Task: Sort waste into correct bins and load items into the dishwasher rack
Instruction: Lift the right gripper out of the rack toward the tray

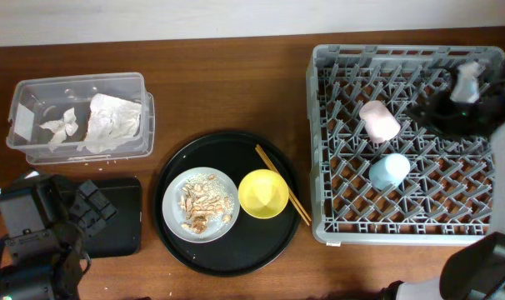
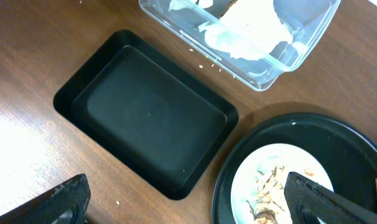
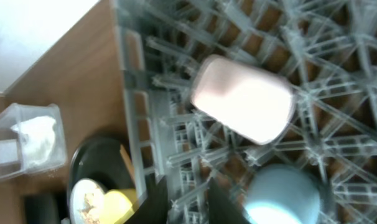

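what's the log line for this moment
left gripper open at rectangular black tray | right gripper over rack, jaws unclear | pink cup, blue cup in rack | bowl, plate, chopsticks pending

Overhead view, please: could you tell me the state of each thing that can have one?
Pink cup, on its side in the rack.
Blue cup, in the rack, tipped over.
Bowl, upright, empty, on round tray.
Plate, holding scraps.
Chopsticks, lying on round tray.
Tub, lidless, holding napkins.
Black tray, empty.
Left pincer, open.
Right pincer, blurred, unclear.
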### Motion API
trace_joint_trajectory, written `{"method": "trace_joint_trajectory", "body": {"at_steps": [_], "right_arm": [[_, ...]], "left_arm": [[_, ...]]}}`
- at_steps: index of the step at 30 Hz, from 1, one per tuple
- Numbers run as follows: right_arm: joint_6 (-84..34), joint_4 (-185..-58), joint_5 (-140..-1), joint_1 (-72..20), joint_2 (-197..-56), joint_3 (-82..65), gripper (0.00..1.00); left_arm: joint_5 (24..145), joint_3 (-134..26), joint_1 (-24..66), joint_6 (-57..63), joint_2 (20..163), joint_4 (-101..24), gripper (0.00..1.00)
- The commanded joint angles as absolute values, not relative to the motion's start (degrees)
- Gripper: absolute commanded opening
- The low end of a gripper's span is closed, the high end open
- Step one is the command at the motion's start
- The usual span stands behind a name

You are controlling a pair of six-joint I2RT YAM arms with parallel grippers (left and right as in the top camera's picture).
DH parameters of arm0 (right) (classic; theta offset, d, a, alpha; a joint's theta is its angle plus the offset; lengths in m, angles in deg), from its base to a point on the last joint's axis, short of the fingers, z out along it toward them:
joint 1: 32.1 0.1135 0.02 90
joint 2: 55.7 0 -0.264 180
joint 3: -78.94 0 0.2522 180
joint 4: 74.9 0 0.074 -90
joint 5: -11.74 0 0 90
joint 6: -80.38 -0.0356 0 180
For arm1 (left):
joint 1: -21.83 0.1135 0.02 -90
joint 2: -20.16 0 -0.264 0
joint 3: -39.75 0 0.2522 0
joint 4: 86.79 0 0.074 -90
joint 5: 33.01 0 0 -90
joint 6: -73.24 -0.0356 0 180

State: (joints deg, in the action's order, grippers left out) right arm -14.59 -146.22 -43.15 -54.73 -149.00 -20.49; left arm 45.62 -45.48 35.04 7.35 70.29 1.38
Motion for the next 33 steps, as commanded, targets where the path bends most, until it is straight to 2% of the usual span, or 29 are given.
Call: {"method": "trace_joint_trajectory", "body": {"at_steps": [1, 3, 5, 8, 14, 20, 26, 30, 31, 32, 33], "right_arm": [[-16.4, -137.9, -49.6, -45.7, -151.6, -21.0, 0.07], [-21.3, -132.8, -59.2, -40.5, -154.7, -21.0, 0.04], [-21.3, -128.6, -61.2, -37.7, -158.1, -21.0, 0.04], [-26.5, -127.7, -68.7, -37.4, -162.4, -21.0, 0.04], [-29.1, -132.0, -75.5, -38.2, -164.0, -21.1, 0.04], [-32.3, -145.2, -84.9, -38.2, -161.9, -25.5, 0.04], [-32.4, -155.0, -84.6, -38.0, -160.9, -30.5, 0.04], [-24.7, -156.2, -69.0, -35.7, -158.0, -31.0, 0.04], [-19.6, -156.1, -64.2, -33.8, -157.6, -31.0, 0.11], [-15.1, -156.1, -61.5, -31.4, -157.7, -30.9, 0.24], [-13.0, -155.9, -62.4, -28.5, -157.9, -30.5, 0.48]], "left_arm": [[45.6, -45.7, 35.3, 8.1, 70.1, 1.5, 0.99], [45.6, -45.7, 35.3, 8.1, 70.1, 1.5, 0.99], [45.6, -45.7, 35.3, 8.1, 70.1, 1.5, 0.99], [45.6, -45.7, 35.3, 8.1, 70.1, 1.5, 0.99], [45.6, -45.7, 35.3, 8.1, 70.1, 1.5, 0.99], [45.6, -45.7, 35.3, 8.1, 70.1, 1.5, 0.99], [45.6, -45.7, 35.3, 8.1, 70.1, 1.5, 0.99], [45.6, -45.7, 35.3, 8.1, 70.1, 1.5, 0.99], [45.6, -45.7, 35.3, 8.1, 70.1, 1.5, 0.99], [45.6, -45.7, 35.3, 8.1, 70.1, 1.5, 0.99], [45.6, -45.7, 35.3, 8.1, 70.1, 1.5, 0.99]]}}
